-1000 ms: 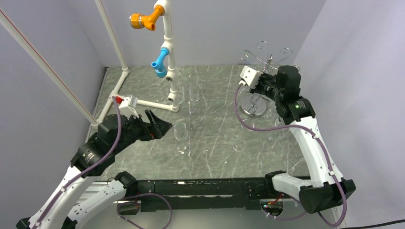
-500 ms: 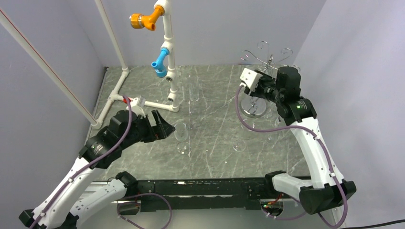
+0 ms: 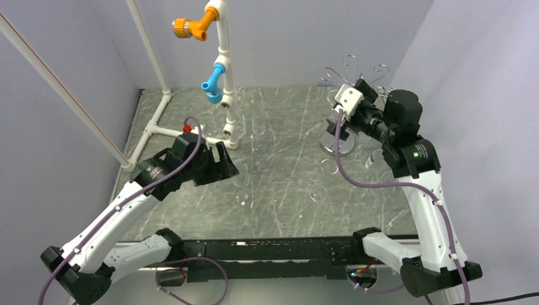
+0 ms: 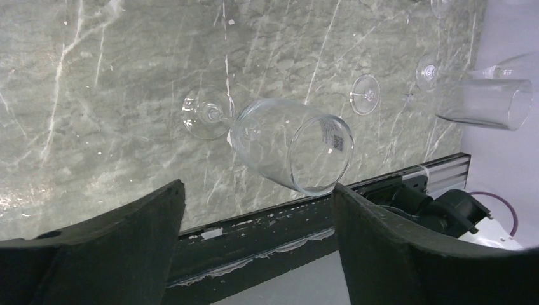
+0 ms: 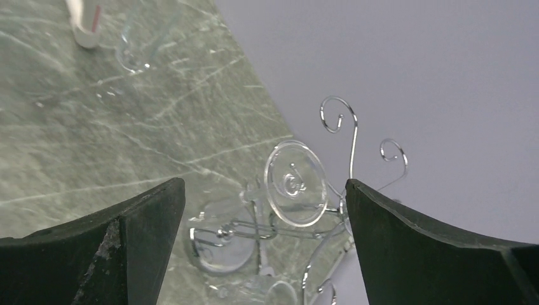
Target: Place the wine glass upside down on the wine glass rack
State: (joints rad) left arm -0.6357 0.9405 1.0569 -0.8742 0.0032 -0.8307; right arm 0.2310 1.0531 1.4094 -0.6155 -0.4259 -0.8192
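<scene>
Right gripper spread wide; dead ahead, clear wine glass hangs foot-up on chrome wire rack. Left gripper spread; second clear stemmed glass just beyond it.

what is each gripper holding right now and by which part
Nothing is held. The left gripper is open with a wine glass ahead of it, untouched; the right gripper is open and empty, facing the wine glass rack.
</scene>
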